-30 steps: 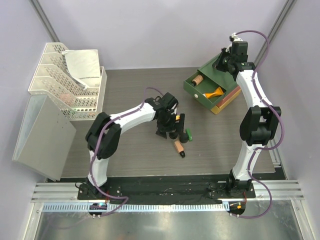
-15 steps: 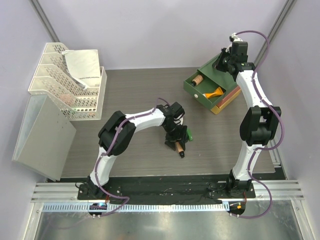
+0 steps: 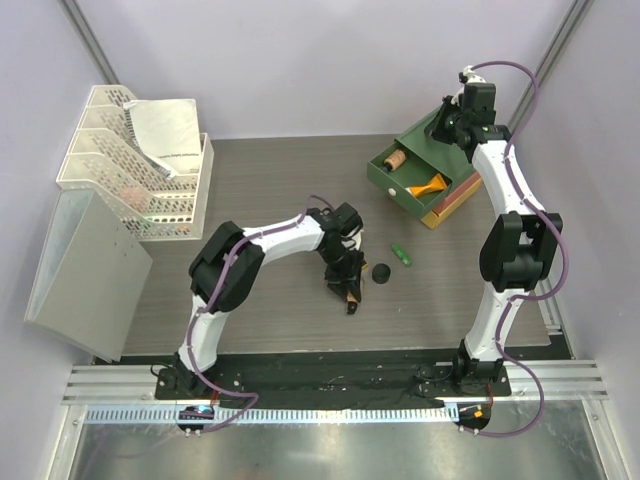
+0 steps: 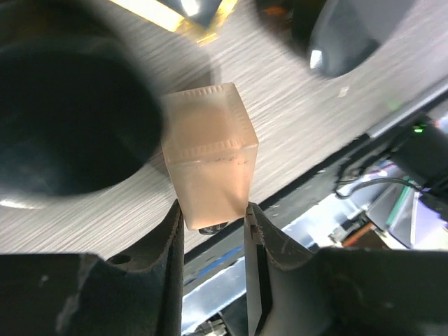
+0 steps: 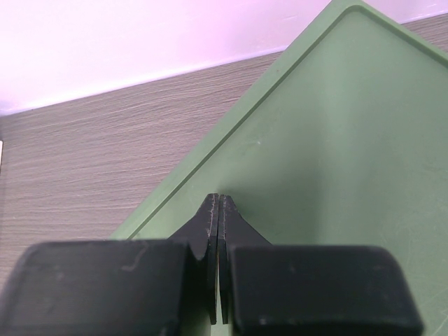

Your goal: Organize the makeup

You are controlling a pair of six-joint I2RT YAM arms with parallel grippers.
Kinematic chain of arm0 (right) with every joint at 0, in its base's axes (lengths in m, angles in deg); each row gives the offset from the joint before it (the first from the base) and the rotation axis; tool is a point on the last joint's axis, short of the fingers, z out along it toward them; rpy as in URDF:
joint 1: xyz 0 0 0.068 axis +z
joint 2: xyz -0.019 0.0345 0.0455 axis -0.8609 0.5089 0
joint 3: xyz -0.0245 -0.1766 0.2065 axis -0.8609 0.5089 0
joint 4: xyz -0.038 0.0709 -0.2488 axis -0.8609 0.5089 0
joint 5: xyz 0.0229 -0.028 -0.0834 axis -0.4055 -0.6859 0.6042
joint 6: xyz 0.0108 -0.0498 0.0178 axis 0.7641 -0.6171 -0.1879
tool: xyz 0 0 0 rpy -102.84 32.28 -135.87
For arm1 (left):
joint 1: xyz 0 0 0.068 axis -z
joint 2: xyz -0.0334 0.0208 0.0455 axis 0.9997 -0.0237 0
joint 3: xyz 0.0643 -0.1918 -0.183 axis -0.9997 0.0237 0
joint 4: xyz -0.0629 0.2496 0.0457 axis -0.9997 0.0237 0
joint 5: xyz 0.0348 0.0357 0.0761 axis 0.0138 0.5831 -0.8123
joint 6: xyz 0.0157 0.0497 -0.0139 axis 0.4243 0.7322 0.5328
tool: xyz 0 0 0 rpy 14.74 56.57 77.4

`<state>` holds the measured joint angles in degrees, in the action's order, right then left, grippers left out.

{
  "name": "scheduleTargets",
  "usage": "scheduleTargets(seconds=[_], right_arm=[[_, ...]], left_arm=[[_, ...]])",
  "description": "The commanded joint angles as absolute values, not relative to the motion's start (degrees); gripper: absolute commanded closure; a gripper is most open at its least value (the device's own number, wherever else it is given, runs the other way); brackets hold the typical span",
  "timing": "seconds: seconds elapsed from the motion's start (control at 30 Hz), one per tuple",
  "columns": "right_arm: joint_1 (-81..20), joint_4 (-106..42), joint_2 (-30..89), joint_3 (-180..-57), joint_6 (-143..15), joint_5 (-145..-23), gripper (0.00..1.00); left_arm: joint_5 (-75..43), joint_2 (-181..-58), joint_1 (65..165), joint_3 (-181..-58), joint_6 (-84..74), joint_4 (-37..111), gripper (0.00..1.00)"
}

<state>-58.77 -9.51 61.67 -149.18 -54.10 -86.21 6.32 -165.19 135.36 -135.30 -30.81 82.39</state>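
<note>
**1. Gripper state.** My left gripper (image 4: pixel 213 208) is set narrow, with one finger on each flat side of the peach bottle (image 4: pixel 208 150) (translucent plastic, square in section, black cap). The pads (image 4: pixel 173 238) appear to touch both faces at the cap end. My right gripper (image 5: pixel 218 201) is fully closed on nothing, its tips over the green top of the stacked drawer box (image 5: pixel 336 140).

**2. Location.** The peach bottle lies on its side on the grey wood-grain desk (image 3: pixel 250 190), near the middle and toward the near edge. A black round compact (image 3: pixel 380 272) lies just beside it, and a small green tube (image 3: pixel 401 254) lies a little further off. The open green drawer (image 3: pixel 400 192) at the far right already holds an orange tube (image 3: pixel 432 185).

**3. Handling (judged, not measured).**
- The bottle looks light and rigid, with smooth walls that are likely to be slippery.
- Grip across the two opposing flat faces, never the corners, so that the pads seat squarely.
- The present hold sits near one end, so the long body may pivot or droop on lifting. A hold nearer mid-body would balance better.
- Squeeze moderately, because thin plastic may flex.
- Do not carry it by the cap alone, which could come loose.

**4. Step in hand.** I judge this to be securing the bottle for transfer to the drawer.
</note>
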Motion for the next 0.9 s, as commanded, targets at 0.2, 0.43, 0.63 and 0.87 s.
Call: scheduleTargets(seconds=[0.2,0.43,0.63,0.87], right_arm=[[-58.36,13.04,70.63,-144.57,-56.31,-83.92,0.99],[-58.36,13.13,70.98,-145.01,-56.40,-83.74,0.99],[-58.36,13.30,71.59,-145.71,-56.40,-83.74,0.99],[-58.36,13.65,72.21,-146.59,-56.31,-83.83,0.99]], left_arm=[[-6.68,-157.54,132.41,-133.53,-23.14,90.34,1.00],[-9.33,-153.06,130.75,-139.68,-23.48,91.66,1.00],[-7.41,-154.90,129.34,-155.58,-24.01,92.01,1.00],[-0.55,-156.57,128.72,-162.82,-30.59,75.37,1.00]])
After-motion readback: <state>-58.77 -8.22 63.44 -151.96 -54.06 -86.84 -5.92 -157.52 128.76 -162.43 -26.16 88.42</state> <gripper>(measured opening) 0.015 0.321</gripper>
